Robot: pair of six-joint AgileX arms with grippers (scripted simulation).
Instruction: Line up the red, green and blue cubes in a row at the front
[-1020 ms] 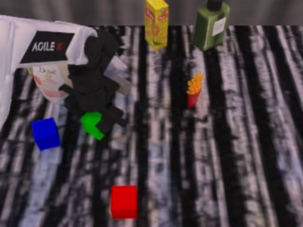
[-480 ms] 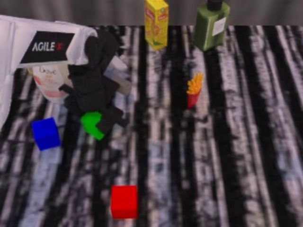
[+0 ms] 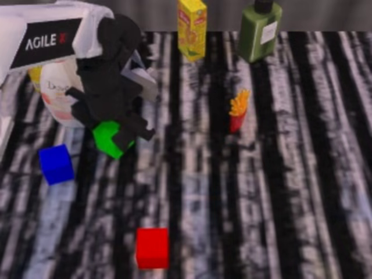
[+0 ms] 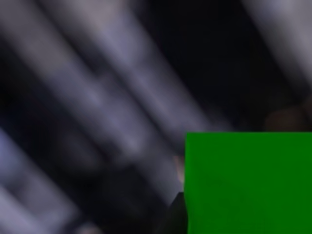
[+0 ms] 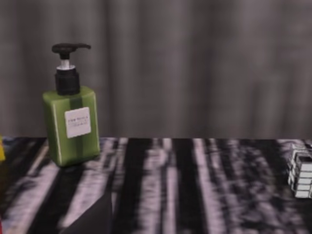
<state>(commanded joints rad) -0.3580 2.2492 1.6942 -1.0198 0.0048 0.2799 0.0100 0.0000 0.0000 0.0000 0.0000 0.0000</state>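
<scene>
My left gripper (image 3: 115,137) is shut on the green cube (image 3: 106,138), holding it a little above the striped table at the left. In the left wrist view the green cube (image 4: 248,183) fills the lower corner, with a dark finger (image 4: 178,214) against its side. The blue cube (image 3: 56,164) rests on the table to the left of the gripper, apart from it. Near the front edge, left of centre, the red cube (image 3: 152,247) sits alone. My right arm is outside the top view, and its wrist camera looks across the table's back.
A white tub (image 3: 58,99) stands under my left arm. At the back are a yellow carton (image 3: 192,29) and a green pump bottle (image 3: 260,32). The small red fries carton (image 3: 237,111) stands right of centre. A black-and-white puzzle cube (image 5: 301,173) shows in the right wrist view.
My left arm has risen and shifted slightly toward the back, carrying the green cube up off the table. The blue and red cubes have not moved.
</scene>
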